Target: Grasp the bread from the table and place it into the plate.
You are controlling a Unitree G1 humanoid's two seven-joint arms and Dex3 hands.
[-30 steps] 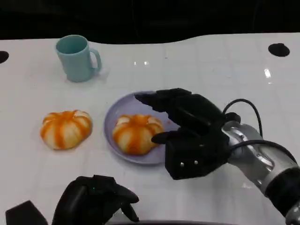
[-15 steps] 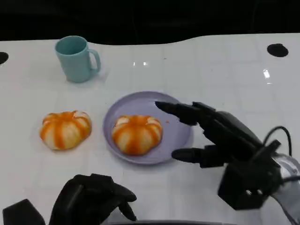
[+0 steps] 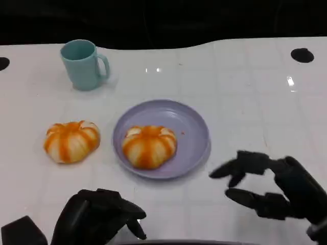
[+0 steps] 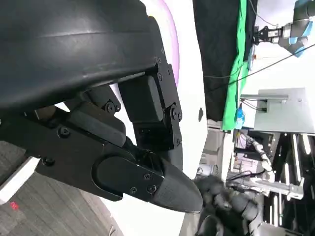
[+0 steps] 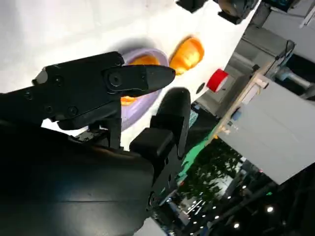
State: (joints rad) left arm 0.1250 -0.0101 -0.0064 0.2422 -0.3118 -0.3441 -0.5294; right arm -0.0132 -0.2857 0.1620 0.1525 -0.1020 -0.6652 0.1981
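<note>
- One bread [image 3: 149, 146] lies inside the purple plate [image 3: 194, 133]; a second bread [image 3: 71, 141] sits on the white table [image 3: 245, 81], just left of the plate.
- The left hand [image 3: 99, 220], fingers curled in on nothing, rests below that second bread (nearer than the right).
- The right hand [image 3: 273, 190], fingers spread and empty, sits off the plate's lower right rim.
- A teal mug [image 3: 84, 64] stands beyond the plate, well apart.

Both hands matte black: left hand [image 3: 97, 219], right hand [image 3: 271, 191]; blocky fingers [image 5: 147, 78] with small round screws.
</note>
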